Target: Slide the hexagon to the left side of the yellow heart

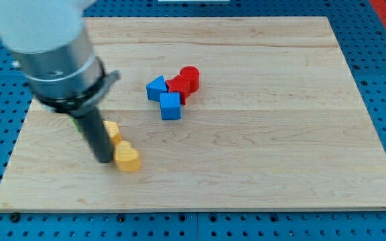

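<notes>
A yellow heart (128, 158) lies near the board's lower left. A yellow hexagon (113, 130) sits just above it and to its left, partly hidden behind my rod. My tip (104, 161) rests on the board right beside the heart's left edge and below the hexagon. I cannot tell whether it touches either block. The arm's grey body fills the view's upper left.
A green block (77, 123) peeks out from behind the arm, left of the hexagon. A cluster sits at the board's middle top: a blue triangle (155, 88), a blue cube (171, 106), a red star-like block (177, 86) and a red cylinder (190, 75).
</notes>
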Motion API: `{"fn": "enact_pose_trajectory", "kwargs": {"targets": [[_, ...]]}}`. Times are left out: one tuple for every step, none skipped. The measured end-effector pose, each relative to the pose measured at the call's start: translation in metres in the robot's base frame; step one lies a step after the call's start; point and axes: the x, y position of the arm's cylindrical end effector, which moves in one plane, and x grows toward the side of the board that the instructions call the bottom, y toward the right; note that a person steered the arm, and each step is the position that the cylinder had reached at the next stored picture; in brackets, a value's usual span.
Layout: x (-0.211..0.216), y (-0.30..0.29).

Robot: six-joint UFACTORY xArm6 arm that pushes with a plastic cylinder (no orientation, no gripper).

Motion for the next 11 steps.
{"fn": "enact_pose_trajectory", "kwargs": {"targets": [[0.0, 0.068], [-0.019, 0.078], [-0.054, 0.046], [-0.086, -0.026], [-0.072, -0.064], [-0.043, -0.026], [-0.043, 0.057], [-0.043, 0.075], [-0.057, 0.003], [-0.02, 0.006], [-0.006, 0.05]]}}
